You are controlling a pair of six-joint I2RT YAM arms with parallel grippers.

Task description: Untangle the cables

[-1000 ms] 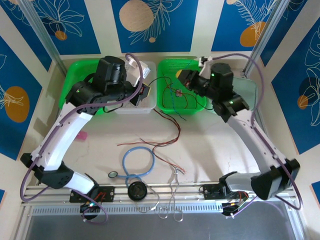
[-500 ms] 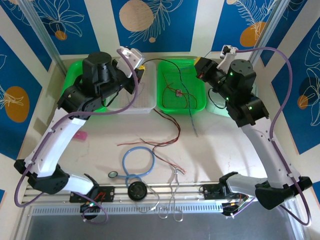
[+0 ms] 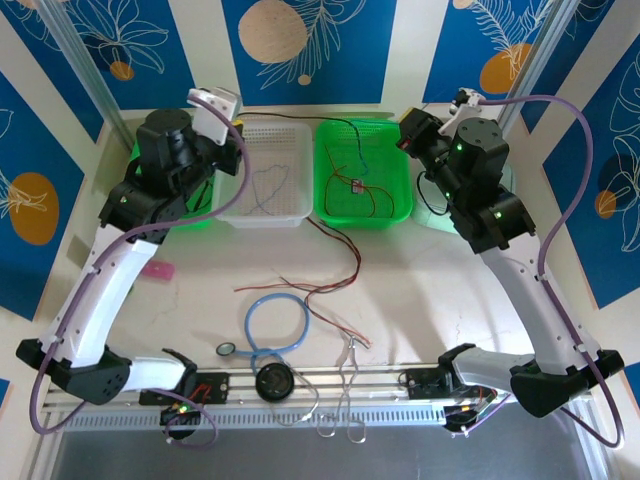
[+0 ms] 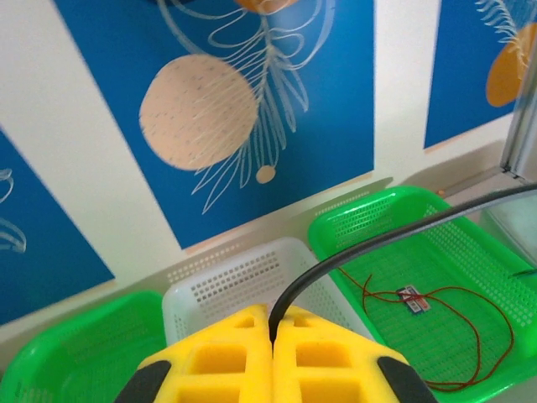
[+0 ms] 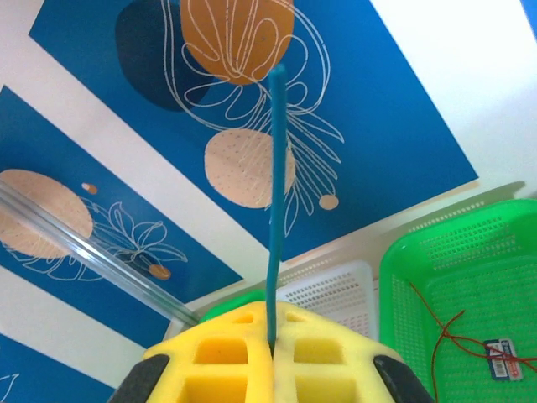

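— Wrist views?
— A black cable (image 4: 377, 240) is clamped by the left gripper (image 4: 273, 326), a bluish cable (image 5: 273, 210) by the right gripper (image 5: 273, 329).
— From above?
— Red cables (image 3: 356, 258) are laid on the pale table (image 3: 450, 290) in front of the white basket (image 3: 270, 217), blue walls (image 3: 310, 40) behind.

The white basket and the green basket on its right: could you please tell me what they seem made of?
The white basket looks like moulded plastic with a matte finish, judging by its fine perforated grid walls. The green basket is probably the same plastic, with a brighter colour and the same mesh pattern.

Cables (image 3: 355, 184) in basket (image 3: 365, 220) right of tray (image 3: 265, 221)
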